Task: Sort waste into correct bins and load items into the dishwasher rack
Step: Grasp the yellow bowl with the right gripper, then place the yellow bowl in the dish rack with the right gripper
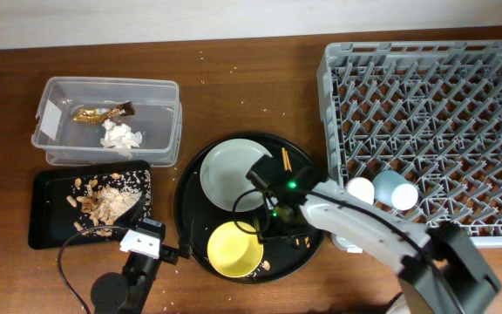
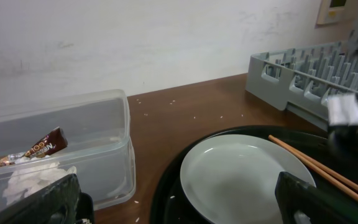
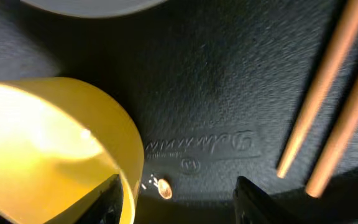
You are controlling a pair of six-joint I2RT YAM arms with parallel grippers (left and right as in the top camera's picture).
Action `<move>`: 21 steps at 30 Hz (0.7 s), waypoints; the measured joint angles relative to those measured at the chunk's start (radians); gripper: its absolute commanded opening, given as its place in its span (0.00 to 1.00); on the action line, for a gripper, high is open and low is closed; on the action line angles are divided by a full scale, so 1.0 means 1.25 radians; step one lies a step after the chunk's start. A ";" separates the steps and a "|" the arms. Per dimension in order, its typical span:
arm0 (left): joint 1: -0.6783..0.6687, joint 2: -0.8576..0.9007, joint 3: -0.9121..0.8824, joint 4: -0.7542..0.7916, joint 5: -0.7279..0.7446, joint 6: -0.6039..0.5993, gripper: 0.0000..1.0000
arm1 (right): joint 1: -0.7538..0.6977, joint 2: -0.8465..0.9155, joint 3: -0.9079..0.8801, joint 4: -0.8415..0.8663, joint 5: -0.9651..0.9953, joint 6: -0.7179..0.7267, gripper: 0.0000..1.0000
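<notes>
Beside the yellow bowl (image 3: 48, 155), the round tray (image 3: 229, 62) bears illegible script (image 3: 197, 148).

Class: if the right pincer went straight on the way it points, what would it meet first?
Probably the big round black tray, on the bare patch between the small yellow bowl and the thin gold-tan chopsticks. The right pincer is open; one finger might clip the bowl's rim, depth unclear.

wrapper (image 1: 101, 112), tissue (image 1: 120, 135) in tub (image 1: 157, 122) | scraps (image 1: 107, 199) on flat tray (image 1: 46, 220) | bowl (image 1: 234, 247) upright
</notes>
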 measured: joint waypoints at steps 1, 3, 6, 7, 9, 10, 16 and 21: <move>0.000 0.000 0.000 0.000 0.000 0.000 0.99 | 0.009 0.010 -0.001 0.002 0.001 0.004 0.59; 0.000 0.000 0.000 0.000 0.000 0.000 0.99 | 0.047 0.023 -0.003 0.006 0.000 0.006 0.56; 0.000 0.000 0.000 0.000 0.000 0.000 0.99 | 0.075 0.022 -0.004 0.010 0.005 0.009 0.61; 0.000 0.000 0.000 0.000 0.000 0.000 0.99 | 0.070 0.014 -0.004 0.010 0.009 0.006 0.61; 0.000 0.000 0.000 0.000 0.000 0.000 0.99 | 0.067 -0.015 -0.004 0.011 0.009 -0.009 0.60; 0.000 0.000 0.000 0.000 0.000 0.000 0.99 | 0.067 -0.030 -0.003 0.011 0.008 -0.014 0.58; 0.000 0.000 0.000 0.000 0.000 0.000 0.99 | 0.070 0.015 -0.047 0.102 0.000 0.009 0.07; 0.000 0.000 0.000 0.000 0.000 0.000 0.99 | 0.051 -0.026 -0.047 0.039 0.045 0.028 0.04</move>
